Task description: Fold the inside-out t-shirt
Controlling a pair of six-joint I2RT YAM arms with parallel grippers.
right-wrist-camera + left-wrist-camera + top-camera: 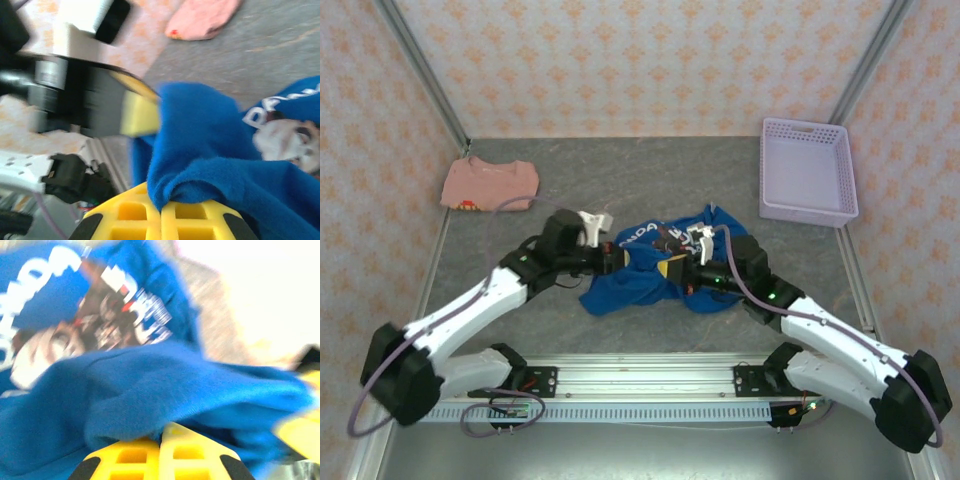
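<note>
The inside-out t-shirt [630, 288] is lying bunched in a blue heap near the middle of the tabletop [620, 170], somewhat nearer the near edge than the far one; its long axis is running roughly parallel to the near edge, tilting slightly from near-left to far-right; the heap is too crumpled to tell which end is collar and which is hem; a print [642, 236] of white lettering and a picture is facing upward on its far part; the left gripper [612, 258] is pressing into the heap's left side, and in the left wrist view its yellow fingers [135, 456] are lying clenched together with blue cloth gathered over their tips; the right gripper [672, 268] is meeting it from the right, and in the right wrist view its jaws are pinching a fold of the cloth at their tips [161, 207]; a pink shirt [490, 185] is resting at the far-left corner; a lavender basket [807, 215] is sitting at the far-right corner, well apart from the heap
</note>
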